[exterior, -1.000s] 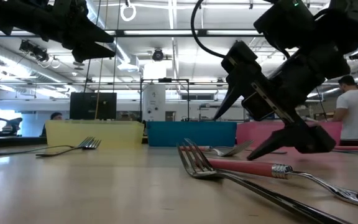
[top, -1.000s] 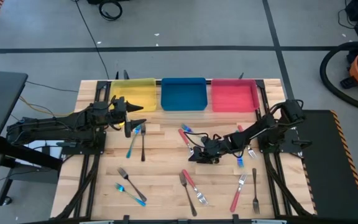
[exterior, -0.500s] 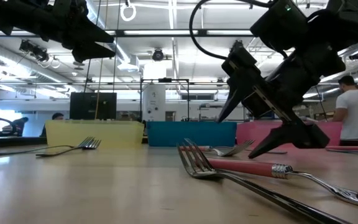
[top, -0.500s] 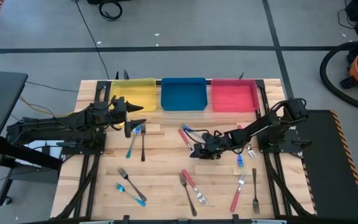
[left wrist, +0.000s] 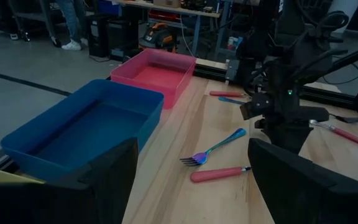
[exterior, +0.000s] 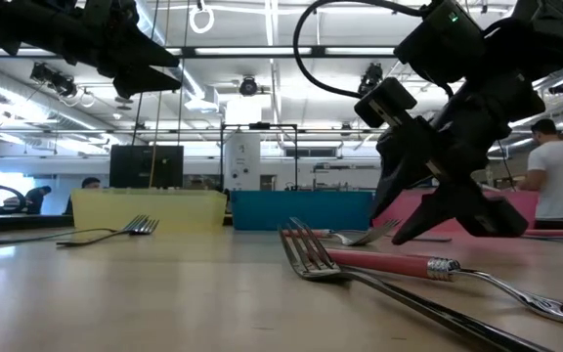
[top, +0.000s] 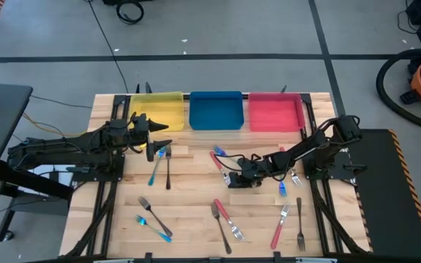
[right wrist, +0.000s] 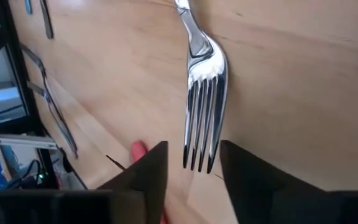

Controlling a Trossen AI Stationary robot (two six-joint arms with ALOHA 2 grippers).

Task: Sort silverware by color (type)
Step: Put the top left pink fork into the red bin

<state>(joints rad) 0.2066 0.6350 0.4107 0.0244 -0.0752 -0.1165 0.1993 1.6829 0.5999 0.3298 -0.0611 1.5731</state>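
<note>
The silverware lies scattered on the wooden table (top: pixel 196 201). My right gripper (top: pixel 234 178) is down at the table's middle, its fingers narrowly apart on either side of the tines (right wrist: pixel 201 146) of a red-handled fork (right wrist: pixel 197 56) that lies flat on the wood. A blue fork (top: pixel 220 151) lies just beyond it. My left gripper (top: pixel 159 135) hangs open above the table's far left, over a blue fork (top: pixel 156 166) and a dark fork (top: pixel 168 168). My right gripper comes at the red-handled fork from above with a finger on each side of the tines. A strip of wood shows between one finger (right wrist: pixel 151 168) and the tines. Whether the other finger (right wrist: pixel 244 171) touches them I cannot tell.
Yellow (top: pixel 156 111), blue (top: pixel 215 109) and red (top: pixel 275 113) bins stand along the far edge. More forks lie near left (top: pixel 154 218), near middle (top: pixel 225 221) and at the right (top: pixel 287 219). A person stands in the room beyond (exterior: pixel 560 166).
My right gripper's fingers have drawn much closer together around the red-handled fork's tines; a second ago they stood spread wide. The fork lies where it was.
</note>
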